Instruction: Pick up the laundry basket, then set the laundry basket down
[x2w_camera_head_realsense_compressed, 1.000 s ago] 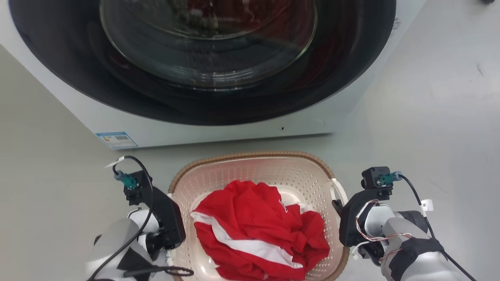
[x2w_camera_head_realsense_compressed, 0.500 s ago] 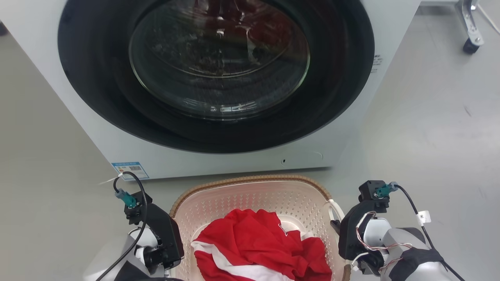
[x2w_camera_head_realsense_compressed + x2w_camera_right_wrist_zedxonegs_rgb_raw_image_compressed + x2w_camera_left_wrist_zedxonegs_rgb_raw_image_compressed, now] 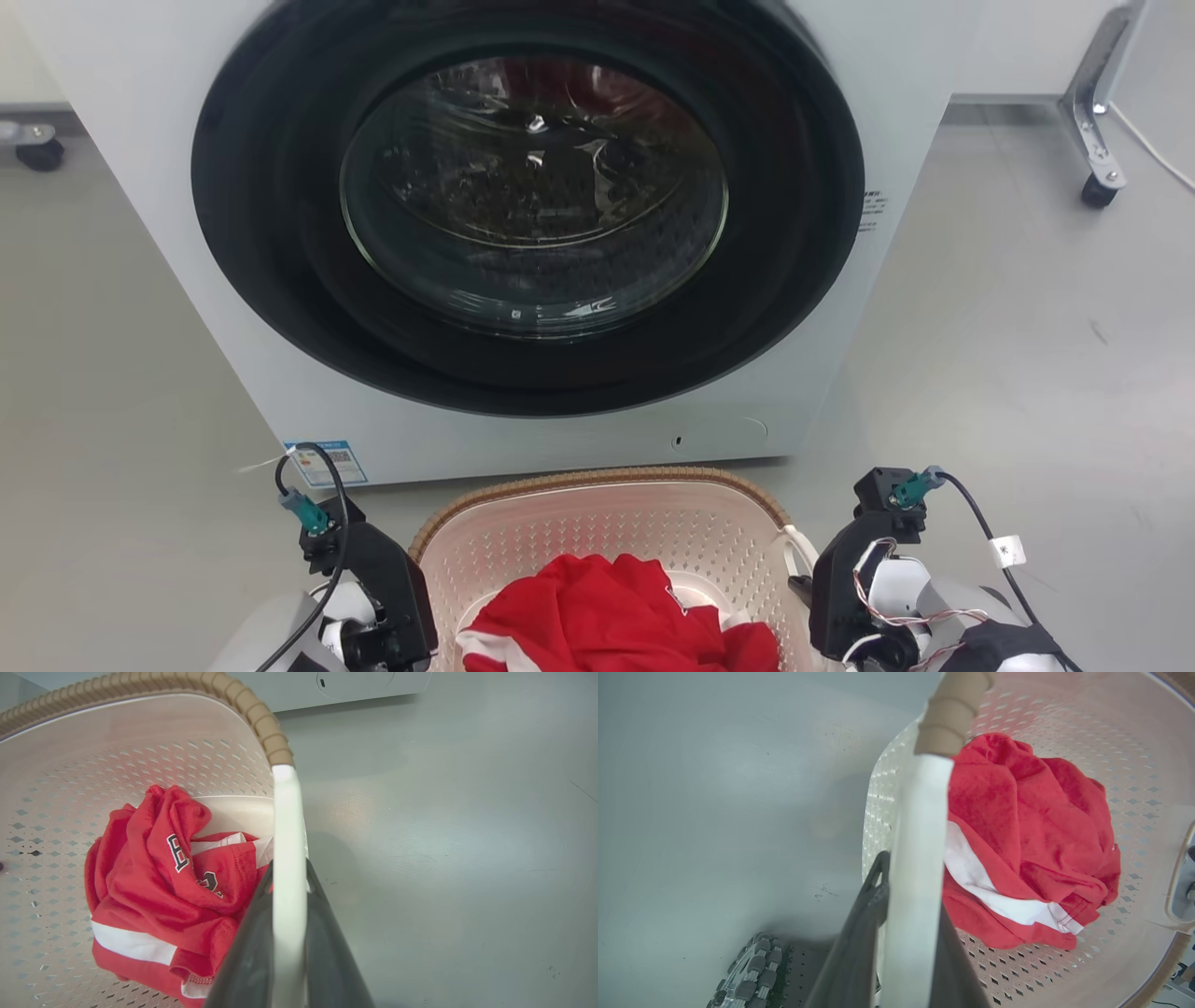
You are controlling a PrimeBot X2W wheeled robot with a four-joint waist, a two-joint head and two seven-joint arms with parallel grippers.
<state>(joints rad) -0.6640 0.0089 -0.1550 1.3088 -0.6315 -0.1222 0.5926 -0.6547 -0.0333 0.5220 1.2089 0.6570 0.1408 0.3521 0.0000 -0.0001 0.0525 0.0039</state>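
While both arms are flanking laundry basket (image 3: 597, 482), left gripper (image 3: 908, 914) is clamping left side handle (image 3: 920, 835), right gripper (image 3: 289, 896) is clamping right side handle (image 3: 286, 826). Basket is spanning gap between them, just before washing machine (image 3: 523, 233), handle-to-handle axis running gripper to gripper, red garment (image 3: 616, 607) lying inside. Judgement: neither arm nearer; level set-down calling for both together.

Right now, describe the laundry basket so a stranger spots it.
Find the white washing machine with its dark round door. Right before it is the laundry basket. Cream perforated walls, brown woven rim and red garment inside set it apart.
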